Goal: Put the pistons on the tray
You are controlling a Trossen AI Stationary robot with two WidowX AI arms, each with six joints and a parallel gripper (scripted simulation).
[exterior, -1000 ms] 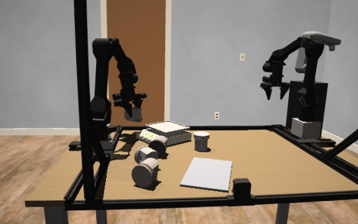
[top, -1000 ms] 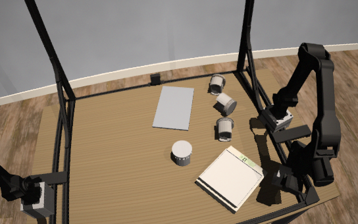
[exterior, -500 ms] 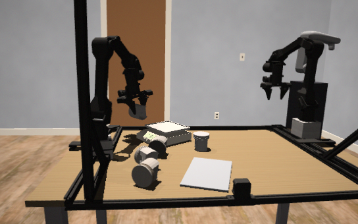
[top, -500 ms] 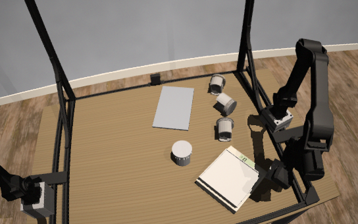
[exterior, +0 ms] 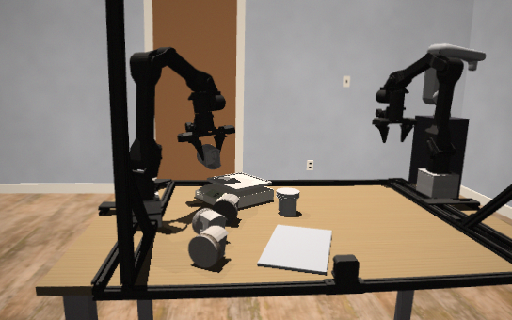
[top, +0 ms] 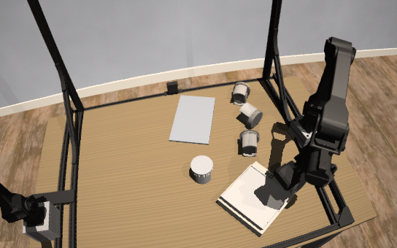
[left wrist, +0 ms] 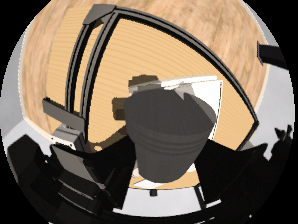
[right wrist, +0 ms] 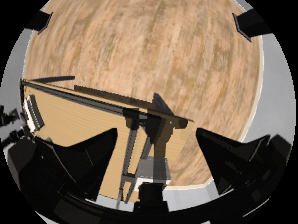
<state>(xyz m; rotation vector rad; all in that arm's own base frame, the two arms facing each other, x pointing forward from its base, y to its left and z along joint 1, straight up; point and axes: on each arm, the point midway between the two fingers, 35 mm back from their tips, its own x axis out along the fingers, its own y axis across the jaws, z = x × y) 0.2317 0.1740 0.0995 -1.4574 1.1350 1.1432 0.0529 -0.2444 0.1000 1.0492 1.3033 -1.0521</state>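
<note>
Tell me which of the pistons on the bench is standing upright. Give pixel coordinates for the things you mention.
The piston (top: 202,166) (exterior: 287,202) between the tray (top: 193,119) (exterior: 296,248) and the white-topped scale (top: 244,190) (exterior: 254,200); its round flat end faces up, while the other three on the bench lie on their sides.

No legible text, label, brand, number or sign on any object in the four views.

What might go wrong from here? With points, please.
The left pincer (exterior: 210,150) (left wrist: 164,133) grips a piston (exterior: 209,156) (left wrist: 167,135) above the scale (top: 252,198) (exterior: 245,200) (left wrist: 212,92), tilted, so it might slip or land crooked. The three pistons lying on their sides could roll if bumped. The upright piston (top: 202,169) (exterior: 288,202), standing near the scale, might get knocked over.
</note>
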